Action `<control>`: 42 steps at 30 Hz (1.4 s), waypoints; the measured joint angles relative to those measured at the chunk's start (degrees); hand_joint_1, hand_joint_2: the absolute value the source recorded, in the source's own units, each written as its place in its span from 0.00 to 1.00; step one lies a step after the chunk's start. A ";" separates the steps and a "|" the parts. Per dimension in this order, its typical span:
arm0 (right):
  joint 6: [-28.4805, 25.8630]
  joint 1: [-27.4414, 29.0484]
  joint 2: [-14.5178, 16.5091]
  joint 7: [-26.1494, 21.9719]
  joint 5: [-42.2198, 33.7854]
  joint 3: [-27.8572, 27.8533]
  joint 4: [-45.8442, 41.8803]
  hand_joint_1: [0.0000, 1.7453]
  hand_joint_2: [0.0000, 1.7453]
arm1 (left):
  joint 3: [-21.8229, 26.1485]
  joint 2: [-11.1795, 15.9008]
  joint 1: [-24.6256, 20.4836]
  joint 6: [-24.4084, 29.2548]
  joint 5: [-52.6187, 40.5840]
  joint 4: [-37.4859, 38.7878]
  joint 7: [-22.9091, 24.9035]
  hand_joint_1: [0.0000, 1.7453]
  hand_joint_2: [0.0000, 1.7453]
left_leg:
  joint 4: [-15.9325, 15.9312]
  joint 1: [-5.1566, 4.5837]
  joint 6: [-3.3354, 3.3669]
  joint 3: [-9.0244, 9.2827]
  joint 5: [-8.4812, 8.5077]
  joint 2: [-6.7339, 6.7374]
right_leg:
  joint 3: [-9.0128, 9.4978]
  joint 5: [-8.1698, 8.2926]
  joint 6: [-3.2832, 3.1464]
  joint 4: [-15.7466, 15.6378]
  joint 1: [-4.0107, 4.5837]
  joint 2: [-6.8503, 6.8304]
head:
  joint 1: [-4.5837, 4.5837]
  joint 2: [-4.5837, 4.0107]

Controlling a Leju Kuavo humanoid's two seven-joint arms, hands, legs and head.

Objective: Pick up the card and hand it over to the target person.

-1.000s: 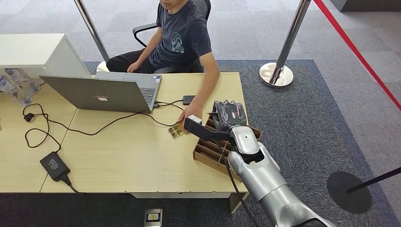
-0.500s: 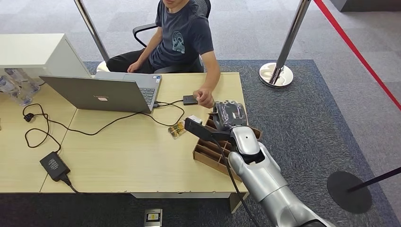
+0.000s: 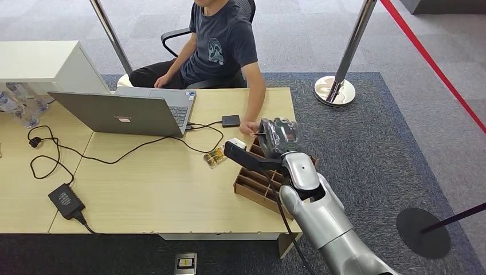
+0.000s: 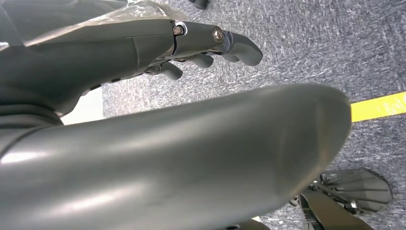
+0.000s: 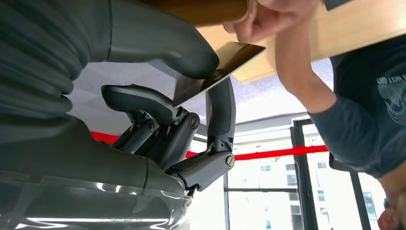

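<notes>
My right hand (image 3: 278, 136) is raised over the table's right end, above a wooden divided box (image 3: 259, 182). It pinches a thin dark card (image 5: 218, 67) between the thumb and a finger; in the head view the card (image 3: 258, 134) is edge-on, pointing at the seated person (image 3: 223, 43). The person's hand (image 3: 249, 127) reaches across the table, and its fingertips (image 5: 261, 21) touch the card's far end. My left hand (image 4: 210, 45) hangs over grey carpet with its fingers apart and nothing in it.
An open laptop (image 3: 123, 112), black cables, a power adapter (image 3: 66, 200), a small black box (image 3: 230, 120) and a small printed packet (image 3: 215, 156) lie on the table (image 3: 149, 189). A stanchion base (image 3: 334, 90) stands on the carpet beyond the table's right end.
The person's hand left the packet on the table, passed the black box and came to the card's end. My right hand tilted and rose slightly towards it.
</notes>
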 joint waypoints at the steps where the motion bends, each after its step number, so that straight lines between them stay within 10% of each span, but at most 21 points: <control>1: -0.08 0.07 -0.17 -0.24 -0.12 0.25 -0.51 1.00 1.00 | 0.09 0.00 0.06 0.04 0.10 -0.01 -0.13 0.00 0.00 | -0.01 0.00 0.00 0.02 -0.01 0.00 | 0.02 -0.01 0.00 -0.01 0.00 0.00 | 0.00 0.00; 42: -15.31 -6.41 2.12 -8.43 -8.99 2.87 4.69 1.00 1.00 | 0.19 -0.40 -0.19 0.70 0.04 0.12 0.25 0.00 0.00 | -0.02 0.00 0.00 -0.03 0.02 0.08 | -0.03 0.05 -0.01 0.00 -0.01 0.09 | 0.00 0.00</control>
